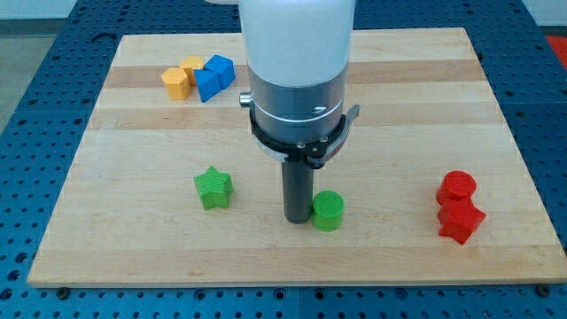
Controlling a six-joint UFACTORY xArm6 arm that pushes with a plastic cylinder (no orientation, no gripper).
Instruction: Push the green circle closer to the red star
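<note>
The green circle (328,211) lies on the wooden board (133,239) near the view's bottom, a little right of centre. My tip (296,219) stands right against its left side. The red star (461,221) lies at the view's lower right, well to the right of the green circle, with a red circle (457,187) touching it just above.
A green star (213,188) lies left of my tip. At the view's upper left, two yellow blocks (182,78) and two blue blocks (214,75) sit clustered together. The arm's white and grey body (297,80) hangs over the board's middle.
</note>
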